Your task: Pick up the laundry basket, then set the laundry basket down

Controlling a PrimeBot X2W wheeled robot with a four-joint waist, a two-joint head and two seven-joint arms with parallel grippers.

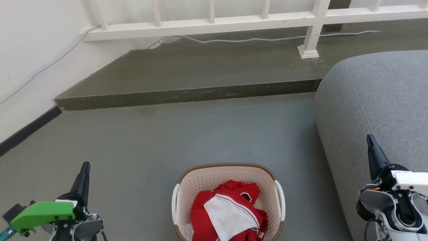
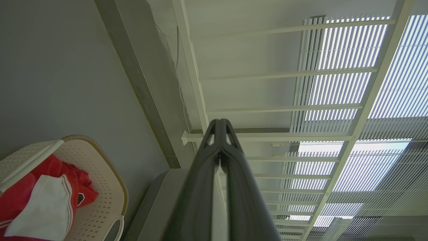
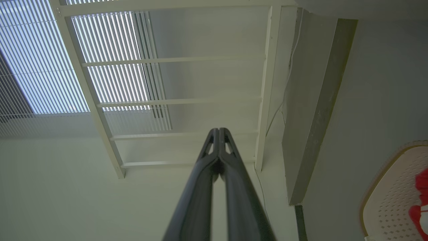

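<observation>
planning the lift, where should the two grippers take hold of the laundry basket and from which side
Take the two white side handles: left handle with the left gripper, right handle with the right gripper, each from outside. The laundry basket stands upright between them, handles bowed clear of its walls, clothes piled inside. Both grippers are shut, so probably open first.
</observation>
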